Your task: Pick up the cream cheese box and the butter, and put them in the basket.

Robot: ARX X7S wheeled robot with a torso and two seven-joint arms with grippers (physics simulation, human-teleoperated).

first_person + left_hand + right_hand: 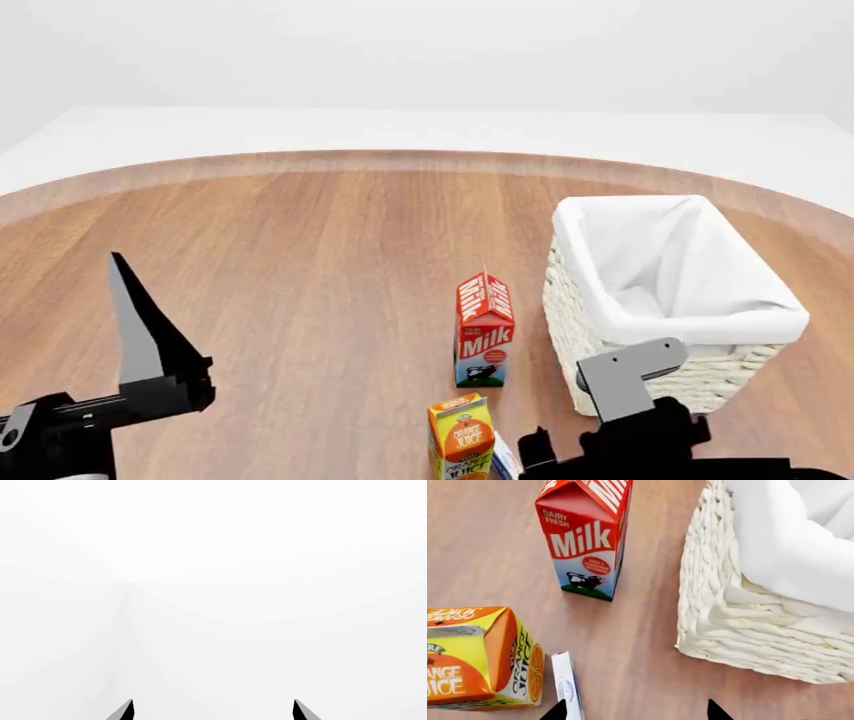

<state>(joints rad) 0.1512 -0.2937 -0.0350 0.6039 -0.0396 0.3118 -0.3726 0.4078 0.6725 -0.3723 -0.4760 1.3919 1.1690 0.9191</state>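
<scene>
My right end effector hangs spread wide over the cream cheese box on the worktop beside the orange juice carton; looks light, stiff, slick, so I'd pinch its long sides.

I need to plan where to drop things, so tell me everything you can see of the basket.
The basket is oblong, of white woven wicker, with a white cloth liner folded over its rim. It stands upright and open on the wooden table, right of the milk carton and apart from it. The visible part of its inside shows only liner.
</scene>
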